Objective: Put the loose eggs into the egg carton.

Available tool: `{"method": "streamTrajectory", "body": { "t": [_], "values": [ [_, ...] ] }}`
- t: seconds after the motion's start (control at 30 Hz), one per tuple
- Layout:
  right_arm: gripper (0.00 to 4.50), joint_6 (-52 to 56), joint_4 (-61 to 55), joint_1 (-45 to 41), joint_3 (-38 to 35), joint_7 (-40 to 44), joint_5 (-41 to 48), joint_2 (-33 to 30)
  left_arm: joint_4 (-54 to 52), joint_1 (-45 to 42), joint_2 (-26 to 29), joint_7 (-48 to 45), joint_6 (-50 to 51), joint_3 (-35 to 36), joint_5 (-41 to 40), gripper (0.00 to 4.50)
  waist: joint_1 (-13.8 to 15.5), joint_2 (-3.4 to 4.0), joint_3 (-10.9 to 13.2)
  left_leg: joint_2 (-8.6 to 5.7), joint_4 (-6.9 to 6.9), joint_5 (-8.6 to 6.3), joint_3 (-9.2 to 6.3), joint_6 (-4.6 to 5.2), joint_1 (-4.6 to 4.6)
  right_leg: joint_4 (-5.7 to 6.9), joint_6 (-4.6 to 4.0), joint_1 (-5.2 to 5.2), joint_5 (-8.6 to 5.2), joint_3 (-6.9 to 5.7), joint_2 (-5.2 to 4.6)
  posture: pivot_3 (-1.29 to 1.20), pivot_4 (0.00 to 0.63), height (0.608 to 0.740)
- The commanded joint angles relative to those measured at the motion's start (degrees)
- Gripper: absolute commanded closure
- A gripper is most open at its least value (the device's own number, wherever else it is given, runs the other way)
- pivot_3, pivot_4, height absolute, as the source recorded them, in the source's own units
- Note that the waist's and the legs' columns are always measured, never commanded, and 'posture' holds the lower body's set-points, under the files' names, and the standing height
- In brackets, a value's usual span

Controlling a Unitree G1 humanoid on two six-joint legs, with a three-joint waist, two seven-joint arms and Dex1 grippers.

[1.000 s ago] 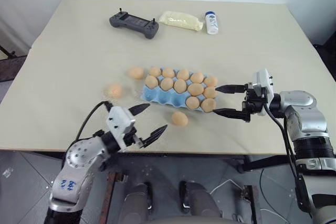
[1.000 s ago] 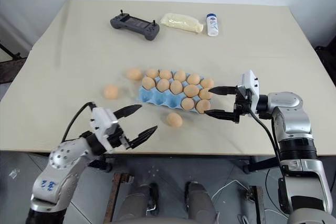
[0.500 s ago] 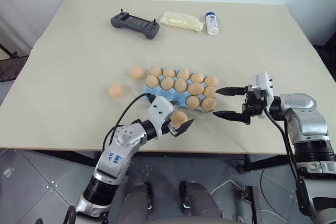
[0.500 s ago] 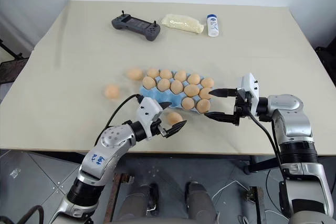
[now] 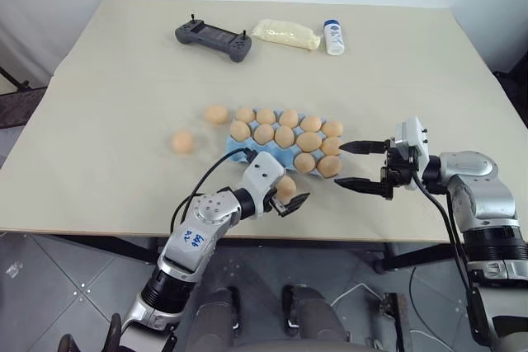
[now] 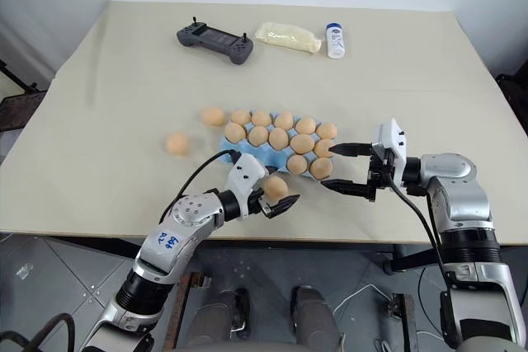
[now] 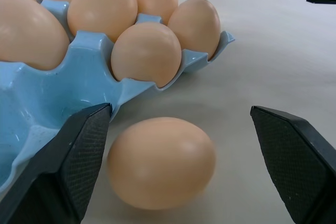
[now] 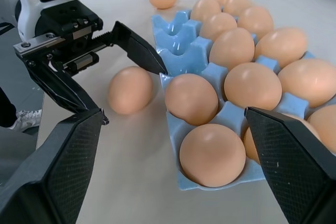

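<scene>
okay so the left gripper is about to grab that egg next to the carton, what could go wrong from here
The left gripper is open around the loose egg, which lies free on the table; an uneven close might roll it toward the near edge. One finger sits close to the egg carton, so closing could catch the rim and jostle the seated eggs.

The left gripper reaches forward and inward on a bent arm, low and nearly level, its two black fingers spread wide. The right gripper points sideways toward it, fingers likewise wide apart, forearm level.
</scene>
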Motion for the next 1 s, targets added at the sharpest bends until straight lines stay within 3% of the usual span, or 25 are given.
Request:
{"method": "streamTrajectory", "body": {
  "t": [0.03,0.6,1.0],
  "values": [
    [0.00,0.1,-2.3,-0.1,-1.7,-0.3,1.1,-1.2,-3.3,-0.6,-0.4,-0.7,0.3,-1.1,-0.3,0.01,0.0,0.00,0.0,0.00,0.00,0.00,0.00,0.00,0.00,0.00,0.00,0.00,0.00,0.00,0.00,0.00,0.150,0.740],
    [0.00,0.2,-1.9,-0.2,-1.5,-0.5,1.0,-1.2,-8.9,0.3,0.9,-0.6,6.2,-1.0,-0.9,0.01,0.0,0.00,0.0,0.00,0.08,0.00,0.00,0.00,0.00,0.07,0.00,0.00,0.00,0.02,0.00,0.00,0.150,0.740],
    [0.00,0.2,-1.9,0.1,-1.5,-0.5,0.9,-1.1,-5.8,-1.3,0.0,-0.6,9.9,-1.7,-0.8,0.01,0.0,0.00,0.0,0.00,0.16,0.00,-0.01,0.00,0.00,0.13,0.00,0.01,0.00,0.02,0.00,0.00,0.150,0.740]
  ]
}}
